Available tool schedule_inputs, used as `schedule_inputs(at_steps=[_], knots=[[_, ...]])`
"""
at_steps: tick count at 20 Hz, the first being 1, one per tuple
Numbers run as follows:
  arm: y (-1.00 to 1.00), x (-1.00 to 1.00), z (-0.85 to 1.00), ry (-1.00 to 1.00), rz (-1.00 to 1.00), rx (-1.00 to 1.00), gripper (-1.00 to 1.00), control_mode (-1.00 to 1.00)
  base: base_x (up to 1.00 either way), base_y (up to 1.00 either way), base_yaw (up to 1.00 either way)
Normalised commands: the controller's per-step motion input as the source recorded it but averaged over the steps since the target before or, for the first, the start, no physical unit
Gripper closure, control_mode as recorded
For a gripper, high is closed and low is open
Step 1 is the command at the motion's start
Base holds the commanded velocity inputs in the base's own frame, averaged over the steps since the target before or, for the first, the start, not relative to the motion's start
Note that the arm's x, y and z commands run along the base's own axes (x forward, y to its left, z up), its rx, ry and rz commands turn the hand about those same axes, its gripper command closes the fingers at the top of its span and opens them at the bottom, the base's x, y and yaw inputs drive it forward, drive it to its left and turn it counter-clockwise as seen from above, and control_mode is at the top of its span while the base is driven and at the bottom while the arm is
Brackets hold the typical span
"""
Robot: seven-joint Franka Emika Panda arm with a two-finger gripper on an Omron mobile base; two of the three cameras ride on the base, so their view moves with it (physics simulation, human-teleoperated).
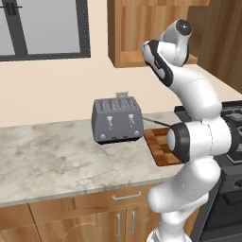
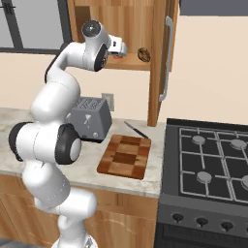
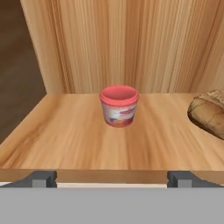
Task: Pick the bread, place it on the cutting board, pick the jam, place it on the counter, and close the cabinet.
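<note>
Your hand view looks straight into the open cabinet (image 2: 145, 34): the jam (image 3: 119, 106) stands upright near the middle of the wooden shelf, and the bread (image 3: 209, 113) lies to its right, apart from it and cut off by the picture's edge. The gripper (image 3: 112, 178) shows there as two dark tips set wide apart at the shelf's front edge, open and holding nothing, with the jam centred between and beyond them. From the right base view you get what the hand view cannot give: the cabinet door swung out edge-on with its long metal handle (image 2: 167, 58), the bread as a small dark lump on the shelf near that door, and a sliver of red just past the wrist where the jam sits. That view also lays out the counter (image 2: 92, 167) below, with the cutting board (image 2: 125, 156) bare beside the stove (image 2: 208, 164), a knife (image 2: 136, 130) lying behind the board, and the toaster (image 2: 89, 118) to the board's left. In the left base view the arm's own bulk covers much of the board, and you see the window (image 1: 45, 28) on the wall and the toaster's slotted face. The arm stands tall, folded at the elbow, with the forearm raised to shelf height and the wrist turned level so the hand points horizontally into the cabinet opening.
</note>
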Motion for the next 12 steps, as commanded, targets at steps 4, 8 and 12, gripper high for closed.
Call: schedule_inputs(at_steps=[4,8,12], knots=[[-0.04,0.33,0.00,0.00,0.00,0.00,-1.00,-1.00,0.00,0.00,0.00],[-0.06,0.34,0.00,0.00,0.00,0.00,-1.00,-1.00,0.00,0.00,0.00],[-0.05,0.33,0.00,0.00,0.00,0.00,-1.00,-1.00,0.00,0.00,0.00]])
